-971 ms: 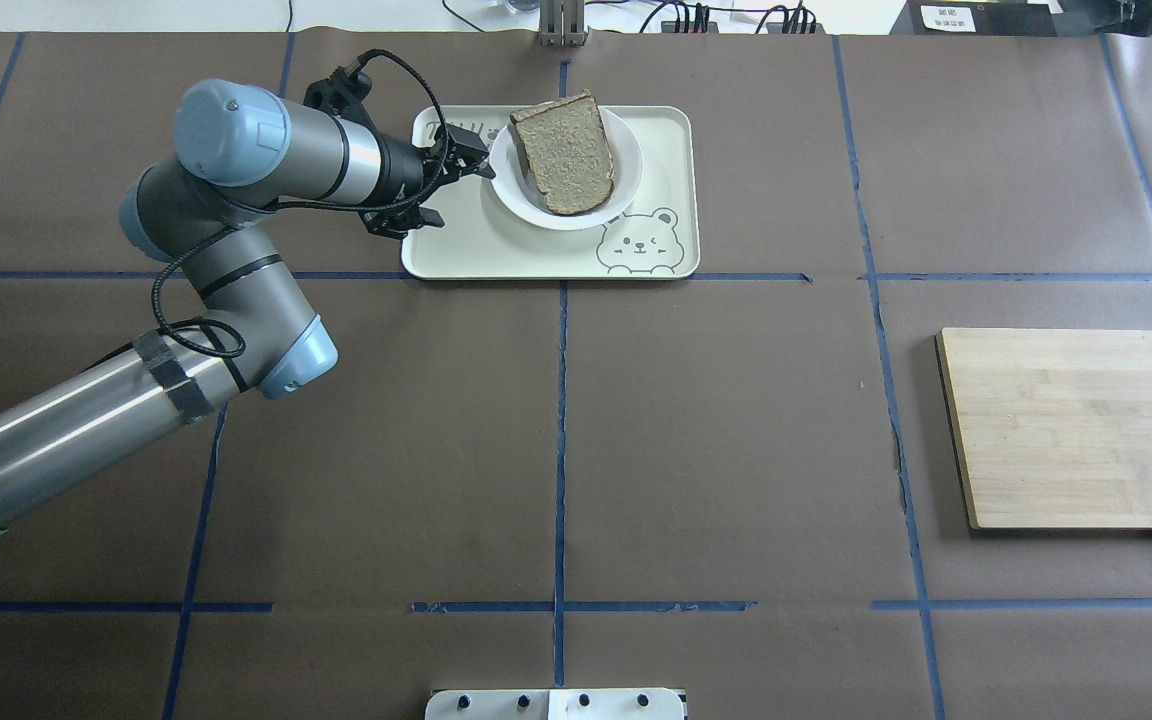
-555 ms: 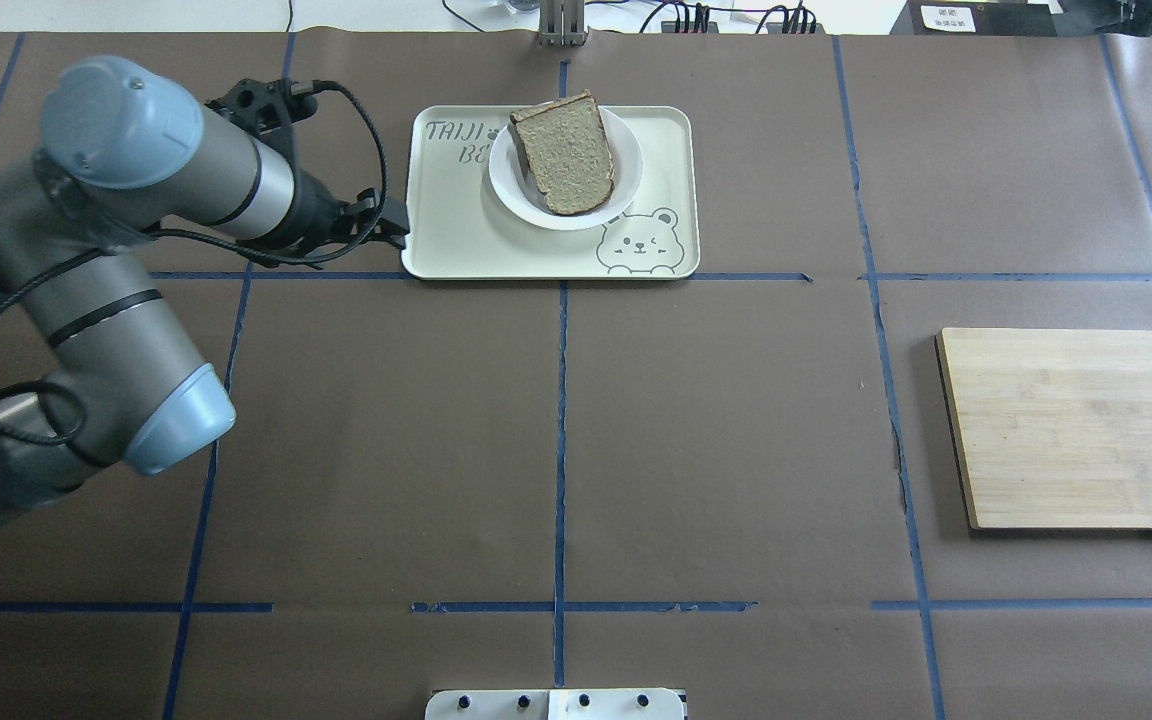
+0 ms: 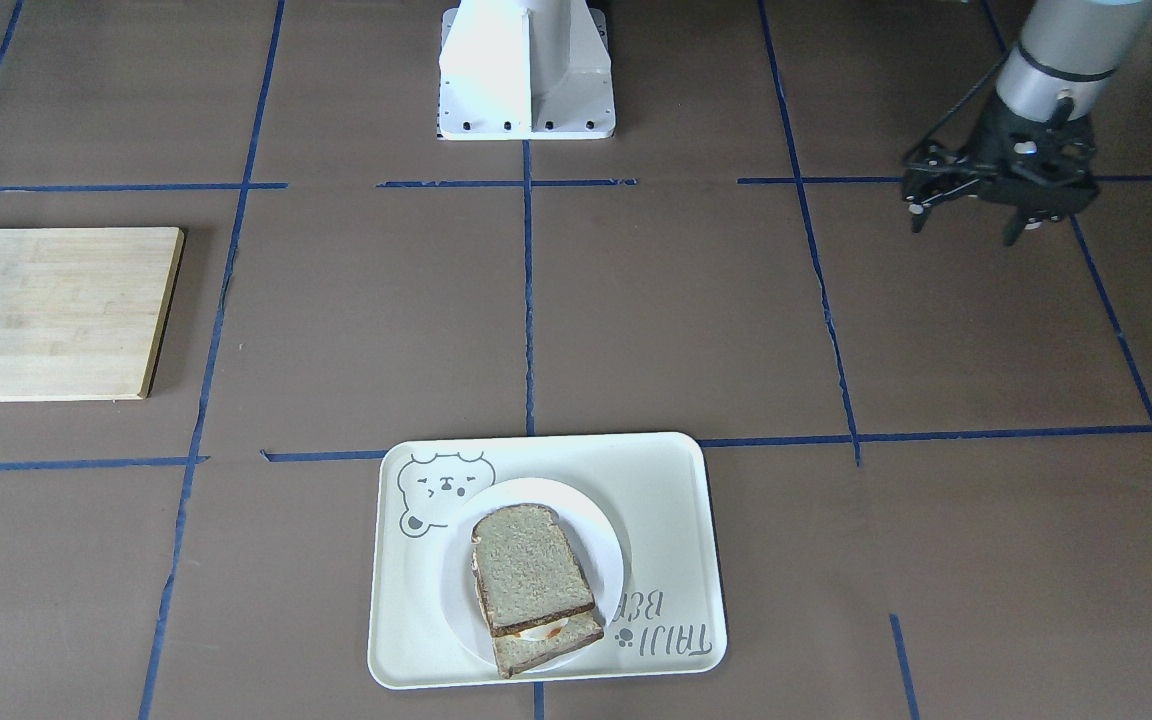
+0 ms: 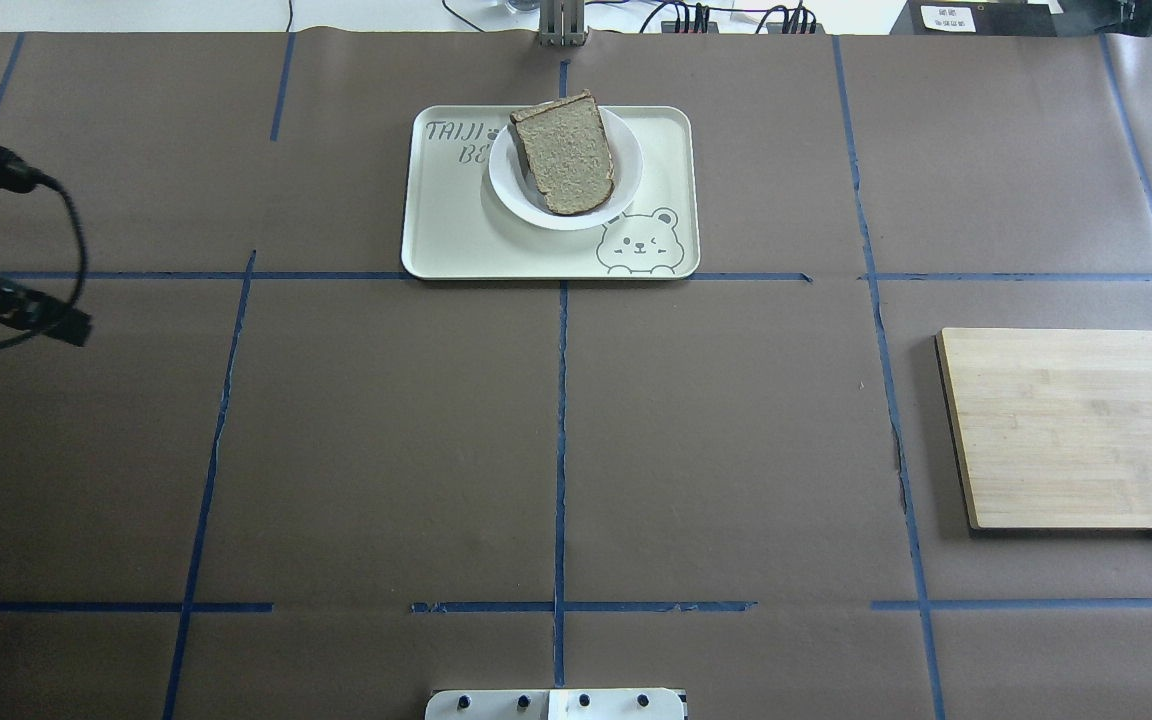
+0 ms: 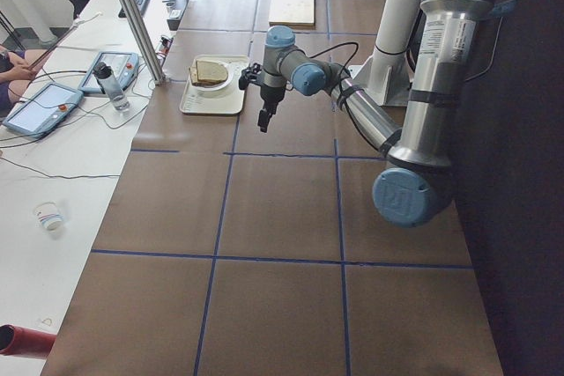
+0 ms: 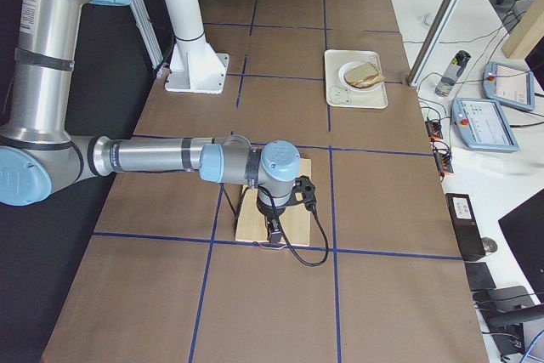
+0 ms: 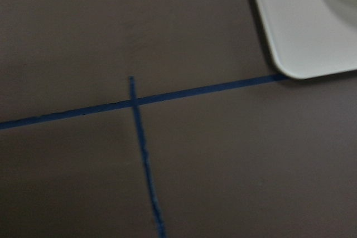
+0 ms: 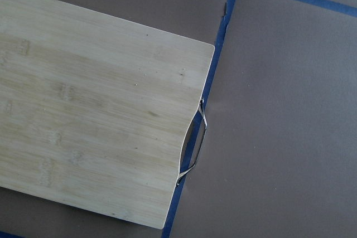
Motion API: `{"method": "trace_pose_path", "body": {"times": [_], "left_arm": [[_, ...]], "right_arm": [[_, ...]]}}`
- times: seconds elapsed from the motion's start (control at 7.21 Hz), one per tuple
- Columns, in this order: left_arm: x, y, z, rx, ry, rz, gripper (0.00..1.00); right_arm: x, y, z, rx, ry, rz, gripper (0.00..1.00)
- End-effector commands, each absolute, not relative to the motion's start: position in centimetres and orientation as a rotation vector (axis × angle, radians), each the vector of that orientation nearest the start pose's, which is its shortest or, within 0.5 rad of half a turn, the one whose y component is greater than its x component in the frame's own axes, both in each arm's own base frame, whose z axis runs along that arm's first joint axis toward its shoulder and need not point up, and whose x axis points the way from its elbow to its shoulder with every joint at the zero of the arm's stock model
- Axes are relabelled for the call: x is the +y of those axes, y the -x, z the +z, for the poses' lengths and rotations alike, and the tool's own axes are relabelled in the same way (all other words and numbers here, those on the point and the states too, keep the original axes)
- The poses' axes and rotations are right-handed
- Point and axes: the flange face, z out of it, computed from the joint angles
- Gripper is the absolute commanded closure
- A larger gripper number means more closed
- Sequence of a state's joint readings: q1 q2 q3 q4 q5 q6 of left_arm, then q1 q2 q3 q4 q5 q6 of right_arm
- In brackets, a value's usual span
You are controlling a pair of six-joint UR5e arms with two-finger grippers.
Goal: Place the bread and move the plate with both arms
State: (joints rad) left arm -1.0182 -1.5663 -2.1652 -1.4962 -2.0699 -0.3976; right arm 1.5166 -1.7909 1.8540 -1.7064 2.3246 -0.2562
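Brown wholegrain bread (image 3: 528, 565) lies atop a lower slice (image 3: 546, 650) on the white plate (image 3: 608, 560), lower centre, on the tray (image 3: 666, 490); left end effector (image 3: 964, 228) hangs upper right, spread wide, empty; right end effector (image 6: 274, 229) above the cutting board (image 6: 245, 223), opening impossible to tell.

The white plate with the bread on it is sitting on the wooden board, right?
Not quite. The plate with the bread sits on the tray, not on the board, which lies apart from it. The overhead view shows this.
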Motion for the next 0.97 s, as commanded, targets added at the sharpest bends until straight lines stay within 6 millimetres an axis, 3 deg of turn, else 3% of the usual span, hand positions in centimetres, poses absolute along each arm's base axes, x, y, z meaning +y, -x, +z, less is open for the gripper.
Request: {"method": "trace_pose_path", "body": {"times": [0.0,0.14,0.28,0.42,0.83], "left_arm": [[-41.8,-2.7,49.4,0.706,-0.188,0.328,0.00],[-41.5,1.9,54.8,0.784,-0.147,0.284,0.00],[-41.2,4.5,59.6,0.813,-0.099,0.198,0.00],[-40.9,5.7,63.0,0.809,-0.070,0.151,0.00],[-39.3,6.6,65.4,0.815,-0.035,0.103,0.00]], "right_arm": [[-39.6,-4.3,63.1,-0.764,-0.003,-0.255,0.00],[-39.6,-4.3,63.2,-0.764,-0.001,-0.255,0.00],[-39.5,-4.3,63.3,-0.765,0.001,-0.255,0.00],[-39.5,-4.3,63.3,-0.765,0.001,-0.255,0.00],[-39.5,-4.3,63.3,-0.765,0.002,-0.254,0.00]]}}
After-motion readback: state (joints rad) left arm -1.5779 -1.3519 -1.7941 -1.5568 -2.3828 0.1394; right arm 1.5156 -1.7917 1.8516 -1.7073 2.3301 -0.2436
